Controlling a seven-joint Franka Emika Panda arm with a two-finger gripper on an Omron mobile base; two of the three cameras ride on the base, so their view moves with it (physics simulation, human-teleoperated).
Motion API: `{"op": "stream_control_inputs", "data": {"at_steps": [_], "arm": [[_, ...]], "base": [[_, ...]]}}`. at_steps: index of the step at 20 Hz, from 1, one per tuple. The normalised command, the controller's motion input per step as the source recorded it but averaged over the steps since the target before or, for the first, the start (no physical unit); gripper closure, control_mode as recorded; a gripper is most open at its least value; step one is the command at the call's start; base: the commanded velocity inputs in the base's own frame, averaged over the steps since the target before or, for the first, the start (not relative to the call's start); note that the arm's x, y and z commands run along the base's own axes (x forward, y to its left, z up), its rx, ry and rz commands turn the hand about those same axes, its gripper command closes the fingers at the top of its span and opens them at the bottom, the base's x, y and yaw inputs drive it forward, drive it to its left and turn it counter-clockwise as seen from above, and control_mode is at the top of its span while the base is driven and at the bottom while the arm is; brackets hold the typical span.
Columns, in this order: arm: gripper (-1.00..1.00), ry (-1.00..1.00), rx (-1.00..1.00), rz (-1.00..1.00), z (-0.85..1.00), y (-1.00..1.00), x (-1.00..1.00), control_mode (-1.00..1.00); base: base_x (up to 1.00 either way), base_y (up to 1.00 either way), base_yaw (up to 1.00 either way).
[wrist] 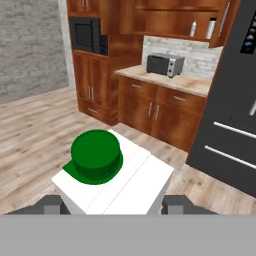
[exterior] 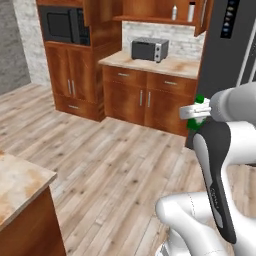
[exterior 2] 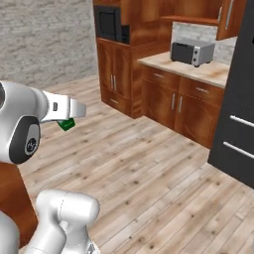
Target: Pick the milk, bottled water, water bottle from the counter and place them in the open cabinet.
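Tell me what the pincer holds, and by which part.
The pincer holds the milk, clamped across the carton's white sides below its green cap.

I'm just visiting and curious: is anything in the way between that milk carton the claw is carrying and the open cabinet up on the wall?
Nothing visible blocks it. The claw holds the milk over bare wooden floor. The cabinet is across the room, above a counter with a toaster oven. Two bottles already stand at the shelf's right end; the left part is free.
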Motion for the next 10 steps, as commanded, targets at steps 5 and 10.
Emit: {"op": "stream_control_inputs", "data": {"at_steps": [5,10], "arm": [[1.0,0.0,0.0,0.0,0.0,0.0,0.0,1.0],[1.0,0.0,0.0,0.0,0.0,0.0,0.0,1.0]], "base": [[0.95,0.0,-0.12],[0.89,0.0,-0.1]]}}
